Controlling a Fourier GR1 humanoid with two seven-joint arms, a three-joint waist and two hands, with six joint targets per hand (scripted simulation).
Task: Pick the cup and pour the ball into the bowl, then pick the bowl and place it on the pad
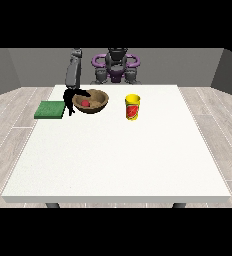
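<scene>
A brown wooden bowl (97, 102) sits on the table left of centre, with a red ball (85, 103) inside it. The black hand at the view's left (69, 100) is at the bowl's left rim, one finger reaching over the rim and the others pointing down beside it. A yellow cup (132, 107) with a red label stands upright to the right of the bowl. A green pad (50, 109) lies flat at the table's left edge, just left of the hand. No hand shows at the view's right.
The white table (118, 160) stretches wide towards the camera. The robot's torso (116, 67) stands behind the far edge. Wooden floor surrounds the table.
</scene>
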